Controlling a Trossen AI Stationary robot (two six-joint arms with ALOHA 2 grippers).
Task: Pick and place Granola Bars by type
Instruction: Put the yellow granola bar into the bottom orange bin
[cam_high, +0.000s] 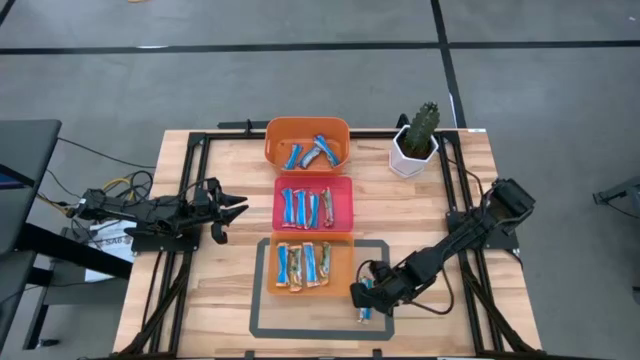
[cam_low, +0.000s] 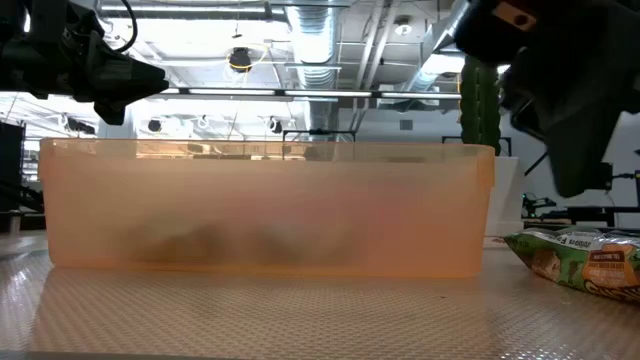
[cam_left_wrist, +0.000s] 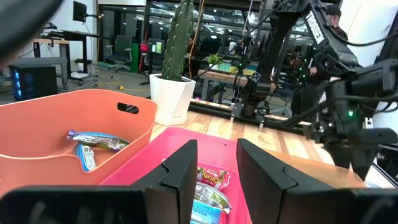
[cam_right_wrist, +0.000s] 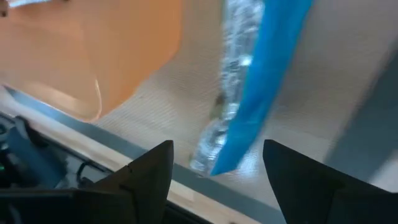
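Observation:
Granola bars lie in three trays in the high view: blue-and-white ones in the far orange tray (cam_high: 341, 128), mixed ones in the pink-red tray (cam_high: 346, 186) and in the near orange tray (cam_high: 348, 262). A blue bar (cam_high: 365, 310) lies flat on the grey mat right of the near tray. My right gripper (cam_high: 362, 292) hovers low over it, open; in the right wrist view the blue bar (cam_right_wrist: 264, 74) lies ahead of the right gripper (cam_right_wrist: 217, 149), untouched. A green-and-orange bar (cam_low: 578, 262) rests on the mat in the low view. My left gripper (cam_high: 238, 208) (cam_left_wrist: 216, 146) waits open, left of the pink-red tray.
A potted cactus (cam_high: 416, 140) stands at the far right of the table, beside the far tray. The near tray's corner (cam_right_wrist: 93, 56) is close to my right gripper. Black frame rails run along both table sides. Bare wood shows on the right (cam_high: 420, 205).

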